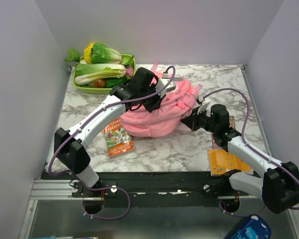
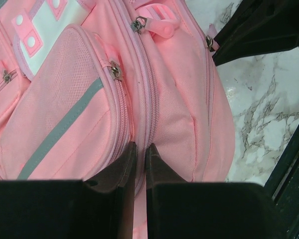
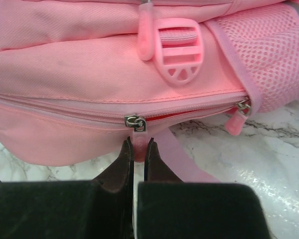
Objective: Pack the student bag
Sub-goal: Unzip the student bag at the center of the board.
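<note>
The pink student bag (image 1: pixel 159 112) lies in the middle of the marble table. My left gripper (image 1: pixel 157 102) rests on top of it, shut on a fold of bag fabric beside a zip seam (image 2: pixel 139 149). My right gripper (image 1: pixel 193 121) is at the bag's right side, shut on the pink rubber zip pull (image 3: pixel 139 147) of a side zip. The metal slider (image 3: pixel 135 121) sits just above the fingertips, and the zip is slightly open to its right, showing red inside. The bag fills the left wrist view (image 2: pixel 89 99) and the right wrist view (image 3: pixel 89 74).
A green tray of vegetables (image 1: pixel 100 74) stands at the back left. A picture book (image 1: pixel 118 137) lies left of the bag. An orange booklet (image 1: pixel 226 162) lies under the right arm. A blue-and-pink item (image 1: pixel 251 229) lies below the table edge, bottom right.
</note>
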{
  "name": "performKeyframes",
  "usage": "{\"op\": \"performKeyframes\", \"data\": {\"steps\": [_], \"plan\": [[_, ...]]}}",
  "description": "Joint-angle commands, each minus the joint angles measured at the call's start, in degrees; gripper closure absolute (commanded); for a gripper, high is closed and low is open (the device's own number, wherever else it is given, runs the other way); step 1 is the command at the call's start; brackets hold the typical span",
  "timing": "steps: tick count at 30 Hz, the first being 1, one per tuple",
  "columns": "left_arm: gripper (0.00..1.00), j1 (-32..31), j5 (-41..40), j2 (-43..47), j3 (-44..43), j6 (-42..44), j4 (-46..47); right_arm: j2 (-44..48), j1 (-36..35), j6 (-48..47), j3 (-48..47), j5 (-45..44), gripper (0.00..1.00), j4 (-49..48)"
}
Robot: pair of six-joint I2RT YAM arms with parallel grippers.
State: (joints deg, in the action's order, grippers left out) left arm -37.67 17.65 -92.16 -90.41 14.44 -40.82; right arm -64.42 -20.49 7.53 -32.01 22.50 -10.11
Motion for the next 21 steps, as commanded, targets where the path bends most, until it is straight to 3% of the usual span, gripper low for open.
{"op": "performKeyframes", "data": {"steps": [1, 8, 14, 21], "plan": [[1.0, -0.82, 0.37, -0.92, -1.35, -1.43, 4.78, 1.85, -2.71, 2.84, 2.3, -0.7, 0.99, 0.71], [1.0, -1.97, 1.25, -1.97, -1.79, -2.31, 4.61, 2.63, -8.24, 5.04, 3.36, -3.07, 0.99, 1.49], [1.0, -4.42, 1.25, -4.25, -1.52, -4.24, 6.36, 4.74, -15.45, 5.74, 0.37, -8.87, 0.99, 8.34], [1.0, -6.8, 1.51, -10.13, -4.15, -7.75, 9.52, 6.77, -22.65, 7.32, 2.65, -15.81, 0.99, 8.7]]}}
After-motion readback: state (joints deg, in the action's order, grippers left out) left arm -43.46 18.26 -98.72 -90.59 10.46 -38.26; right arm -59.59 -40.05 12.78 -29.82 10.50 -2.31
